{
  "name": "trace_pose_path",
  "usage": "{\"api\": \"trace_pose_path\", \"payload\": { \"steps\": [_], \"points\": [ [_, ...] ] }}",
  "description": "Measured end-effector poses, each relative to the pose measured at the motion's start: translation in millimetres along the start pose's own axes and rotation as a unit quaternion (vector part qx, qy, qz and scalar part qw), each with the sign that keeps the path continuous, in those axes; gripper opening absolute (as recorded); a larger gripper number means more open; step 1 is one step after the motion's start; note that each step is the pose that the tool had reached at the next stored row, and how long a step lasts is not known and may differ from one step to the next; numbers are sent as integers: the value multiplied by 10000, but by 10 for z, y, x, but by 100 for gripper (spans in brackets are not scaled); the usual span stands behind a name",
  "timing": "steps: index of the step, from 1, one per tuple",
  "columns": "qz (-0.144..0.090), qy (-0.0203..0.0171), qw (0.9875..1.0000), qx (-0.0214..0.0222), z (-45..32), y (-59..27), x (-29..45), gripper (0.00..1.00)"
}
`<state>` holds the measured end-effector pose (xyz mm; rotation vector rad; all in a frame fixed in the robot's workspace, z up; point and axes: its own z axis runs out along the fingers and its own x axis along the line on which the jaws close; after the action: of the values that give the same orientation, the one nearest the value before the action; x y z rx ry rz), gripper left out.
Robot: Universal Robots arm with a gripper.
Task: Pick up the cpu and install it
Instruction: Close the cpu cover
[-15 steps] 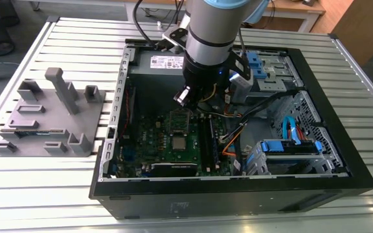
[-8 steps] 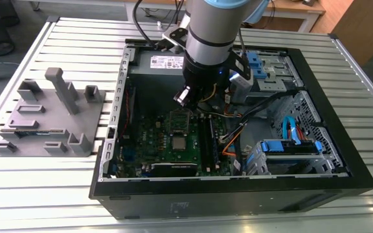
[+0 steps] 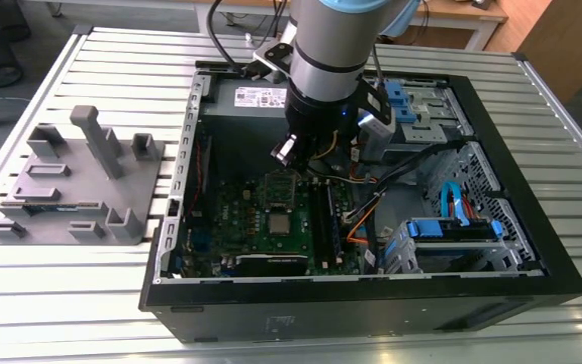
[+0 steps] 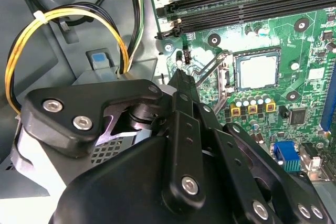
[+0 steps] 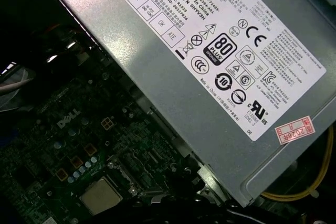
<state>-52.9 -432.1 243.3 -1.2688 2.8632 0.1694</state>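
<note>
The cpu (image 3: 280,222) lies flat in the dark square socket of the green motherboard (image 3: 233,216), its pale silvery top showing. Both wrist views show the cpu (image 4: 257,71) (image 5: 101,195) seated there too, and a thin metal lever (image 4: 210,69) stands raised beside the socket. My gripper (image 3: 287,150) hangs above the board's far part, close to the power supply, apart from the cpu. In the second wrist view the gripper (image 4: 181,77) has its black fingers drawn together to a narrow tip with nothing between them.
The open computer case (image 3: 533,250) holds a silver power supply (image 5: 220,56), yellow and black cable bundles (image 4: 63,19), black memory slots (image 4: 247,1) and blue drive bays (image 3: 453,227). A grey plastic holder (image 3: 79,163) with a memory stick (image 3: 54,205) sits on the slatted table at the exterior view's left.
</note>
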Motion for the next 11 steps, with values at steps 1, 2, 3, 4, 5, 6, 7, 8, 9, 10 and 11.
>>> {"api": "trace_pose_path", "payload": {
  "steps": [1, 2, 3, 4, 5, 6, 7, 8, 9, 10, 11],
  "points": [
    [0, 0, 10000, 0, 0, 0, 0, 11],
    [0, 0, 10000, 0, 0, 0, 0, 11],
    [0, 0, 10000, 0, 0, 0, 0, 11],
    [0, 0, 10000, 0, 0, 0, 0, 11],
    [-2, 0, 10000, 0, -1, 0, 0, 11],
    [-12, 1, 10000, -1, -1, 0, 0, 11],
    [-35, 4, 10000, -2, -1, 0, 0, 11],
    [-63, 7, 10000, -3, -1, 0, 0, 11],
    [-90, 9, 10000, -4, -1, 0, 0, 11],
    [-107, 11, 9999, -5, -1, 0, 0, 11],
    [-121, 12, 9999, -6, -1, 0, 0, 11]
  ]
}}
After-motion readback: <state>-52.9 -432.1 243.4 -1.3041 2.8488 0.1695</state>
